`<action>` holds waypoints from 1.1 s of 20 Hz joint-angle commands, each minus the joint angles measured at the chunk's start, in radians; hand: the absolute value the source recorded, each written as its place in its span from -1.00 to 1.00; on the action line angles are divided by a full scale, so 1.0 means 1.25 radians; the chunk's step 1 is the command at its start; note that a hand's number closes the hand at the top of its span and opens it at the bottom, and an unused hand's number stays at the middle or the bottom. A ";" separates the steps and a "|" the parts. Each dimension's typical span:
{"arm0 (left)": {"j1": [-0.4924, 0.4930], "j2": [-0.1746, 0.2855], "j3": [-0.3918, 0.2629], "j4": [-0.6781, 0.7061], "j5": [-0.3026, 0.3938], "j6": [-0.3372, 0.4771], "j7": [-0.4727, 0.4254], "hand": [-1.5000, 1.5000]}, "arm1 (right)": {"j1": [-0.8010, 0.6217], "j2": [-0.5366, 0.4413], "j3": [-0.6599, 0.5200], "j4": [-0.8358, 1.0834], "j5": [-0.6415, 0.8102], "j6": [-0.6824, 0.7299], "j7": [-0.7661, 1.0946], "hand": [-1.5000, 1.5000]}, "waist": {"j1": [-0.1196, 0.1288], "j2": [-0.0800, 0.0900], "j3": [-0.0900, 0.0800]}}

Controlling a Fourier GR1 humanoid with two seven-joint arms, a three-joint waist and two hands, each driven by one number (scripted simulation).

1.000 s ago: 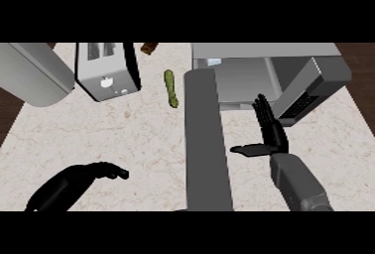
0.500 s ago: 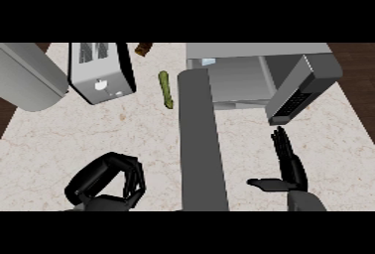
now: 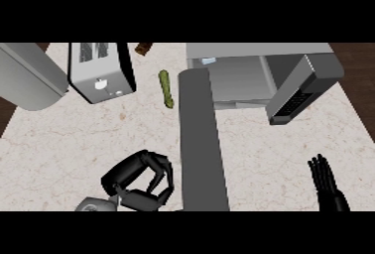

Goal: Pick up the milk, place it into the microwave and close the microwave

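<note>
Milk (image 3: 208,60): we note only a pale bit inside the open microwave (image 3: 256,50), well apart from both hands. Left hand (image 3: 132,171) fingers curled, holding nothing; right hand (image 3: 326,181) fingers straight, pressed together.

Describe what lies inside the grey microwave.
The open grey microwave shows a mostly bare grey cavity and a small pale object at its far left. The long grey panel hides its left edge.

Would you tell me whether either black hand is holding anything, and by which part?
Nothing is held. The left hand is curled with only speckled counter showing between its fingers; the right hand is open at lower right.
</note>
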 commanded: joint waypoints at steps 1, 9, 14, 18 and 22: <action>-0.026 0.000 -0.116 0.083 -0.047 0.122 -0.075 1.00 | 0.110 -0.012 0.023 -0.135 -0.044 0.127 -0.014 -1.00 | 0.005 0.004 0.000; -0.093 0.000 -0.279 0.209 0.041 0.202 -0.051 1.00 | 0.257 -0.069 0.056 -0.433 -0.182 0.243 0.088 -1.00 | -0.003 0.008 0.000; -0.124 0.000 -0.465 0.236 0.123 0.412 -0.023 1.00 | 0.293 -0.057 0.120 -0.564 -0.234 0.258 0.142 -1.00 | -0.022 0.010 0.000; -0.188 0.000 -0.557 0.250 0.208 0.510 0.013 1.00 | 0.327 -0.057 0.153 -0.692 -0.278 0.246 0.211 -1.00 | -0.033 0.011 0.000; -0.266 0.001 -0.617 0.230 0.275 0.626 0.045 1.00 | 0.333 -0.091 0.162 -0.771 -0.319 0.250 0.275 -1.00 | -0.046 0.013 0.000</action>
